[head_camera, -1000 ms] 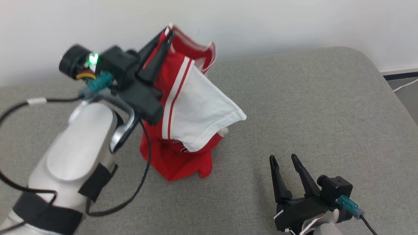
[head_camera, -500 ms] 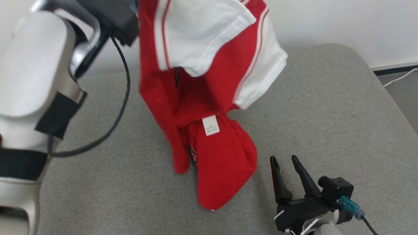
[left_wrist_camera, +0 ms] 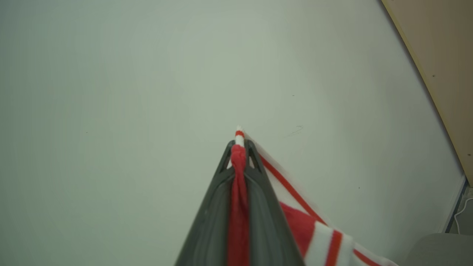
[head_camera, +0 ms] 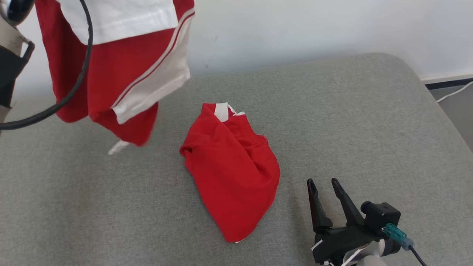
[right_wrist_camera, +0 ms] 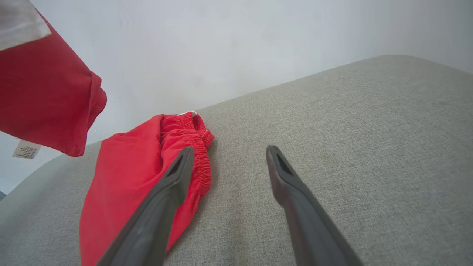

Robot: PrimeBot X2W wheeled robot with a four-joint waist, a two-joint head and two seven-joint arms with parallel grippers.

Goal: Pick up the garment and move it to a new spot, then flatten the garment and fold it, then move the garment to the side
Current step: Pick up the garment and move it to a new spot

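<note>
A red garment with white panels and stripes (head_camera: 122,70) hangs in the air at the upper left, its lower hem clear of the grey cushioned surface (head_camera: 351,111). In the left wrist view my left gripper (left_wrist_camera: 239,146) is shut on a bunched red-and-white edge of that garment (left_wrist_camera: 317,236), against the pale wall. A second red piece with an elastic waistband (head_camera: 232,173) lies crumpled on the surface at centre. My right gripper (head_camera: 322,181) rests open at the lower right, just right of that piece. In the right wrist view the right gripper (right_wrist_camera: 230,149) stands empty beside the waistband (right_wrist_camera: 199,147).
My left forearm (head_camera: 9,62) and its black cable (head_camera: 74,88) cross the upper left. A pale wall backs the surface. The surface's rounded right edge drops to a floor with a white cord (head_camera: 454,96). A paper tag (right_wrist_camera: 26,150) dangles from the hanging garment.
My left arm has lifted the red-and-white garment up and to the left. A red piece that hung with it now lies on the surface. The right gripper has stayed put.
</note>
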